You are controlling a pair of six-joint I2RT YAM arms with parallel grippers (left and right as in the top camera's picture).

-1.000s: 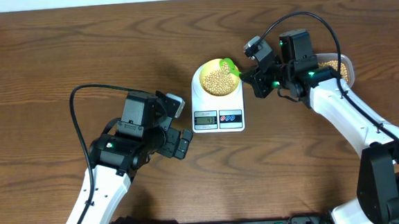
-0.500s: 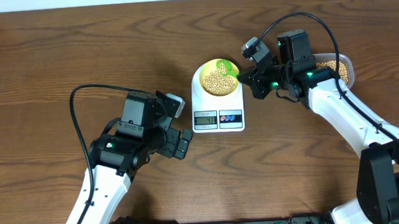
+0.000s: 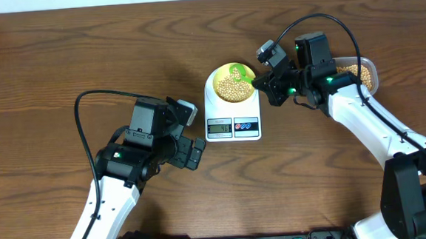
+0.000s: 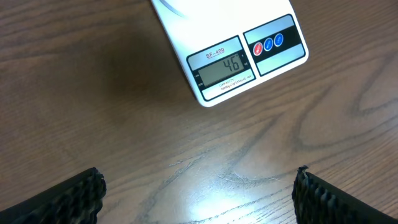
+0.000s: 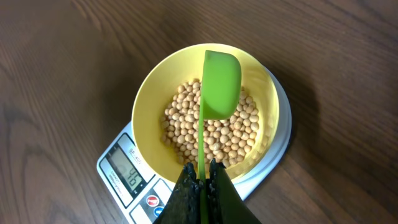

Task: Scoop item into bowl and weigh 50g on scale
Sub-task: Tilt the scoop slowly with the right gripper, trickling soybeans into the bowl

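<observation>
Since a second ago the green scoop has slid a little further in over the bowl, and the right gripper has crept slightly left with it; the left arm has not shifted.

The right gripper's jaws are closed tight on the thin handle of the scoop, pinching it edge-on between the two fingertips. From the right wrist view the scoop reaches out from the gripper over the yellow bowl, its rounded head hanging above the far half of the bowl. Whether the head touches the beans cannot be told.

The beans lie in a loose heap across the bottom of the bowl, well below its rim. The bowl sits on the round platform of the white scale, at the end away from the display. In the left wrist view the scale lies tilted across the top of the picture, its display reading 46, with three small buttons just beside it.

The left gripper hangs over the bare wooden table, near the scale's front left corner, its jaws spread wide and holding nothing.

Behind the right arm, at the table's right side, a clear tub holds more beans.
</observation>
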